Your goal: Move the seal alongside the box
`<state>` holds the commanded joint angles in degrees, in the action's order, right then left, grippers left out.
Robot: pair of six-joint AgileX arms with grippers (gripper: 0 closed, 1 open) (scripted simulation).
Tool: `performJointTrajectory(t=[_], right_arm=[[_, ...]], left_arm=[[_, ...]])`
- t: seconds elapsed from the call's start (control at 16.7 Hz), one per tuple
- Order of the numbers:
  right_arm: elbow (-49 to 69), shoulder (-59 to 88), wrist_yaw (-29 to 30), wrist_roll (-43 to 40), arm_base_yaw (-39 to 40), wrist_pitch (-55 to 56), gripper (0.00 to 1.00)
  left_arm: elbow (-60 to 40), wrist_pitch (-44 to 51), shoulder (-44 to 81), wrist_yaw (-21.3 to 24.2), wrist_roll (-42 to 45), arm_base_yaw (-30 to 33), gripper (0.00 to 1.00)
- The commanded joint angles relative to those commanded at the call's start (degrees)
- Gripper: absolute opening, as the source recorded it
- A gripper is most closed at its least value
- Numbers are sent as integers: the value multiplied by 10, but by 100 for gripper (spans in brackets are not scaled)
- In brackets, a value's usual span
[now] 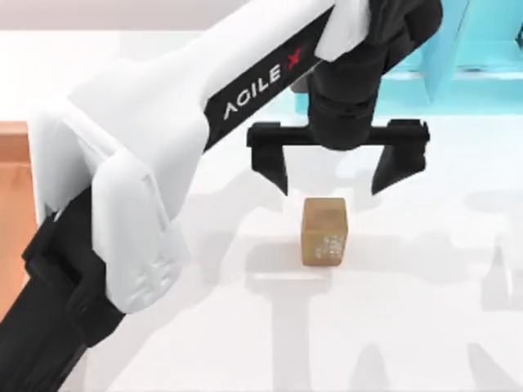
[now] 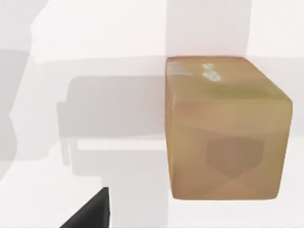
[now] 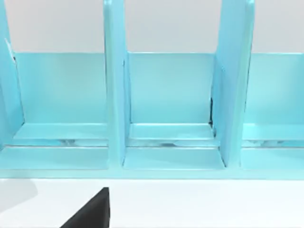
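The left claw (image 1: 330,170) hangs wide open just behind the seal (image 1: 324,232), touching nothing; the seal stands on the desk (image 1: 409,327).

My left gripper (image 1: 331,175) hangs spread over the seal (image 1: 324,231).

My left arm (image 1: 155,155) reaches in from the table's left side toward the middle. Its two black fingers (image 1: 274,167) stand wide apart, not touching the tan block, which sits upright on the white table (image 1: 392,327) just nearer me. The box (image 1: 12,196) lies at the far left edge, well apart. A turquoise shelf (image 1: 482,57) stands at the back right.
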<state>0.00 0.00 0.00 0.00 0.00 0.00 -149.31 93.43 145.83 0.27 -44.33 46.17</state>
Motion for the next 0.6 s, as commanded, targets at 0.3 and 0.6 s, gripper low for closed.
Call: performJointTrajectory(t=[0.3,0.6], right_arm=[[0,0,0,0,0,0,100],[0,0,0,0,0,0,100]], left_arm=[[149,-121,-23,0,1,-1,100],[279,-236,-39,-1,0,0,100]])
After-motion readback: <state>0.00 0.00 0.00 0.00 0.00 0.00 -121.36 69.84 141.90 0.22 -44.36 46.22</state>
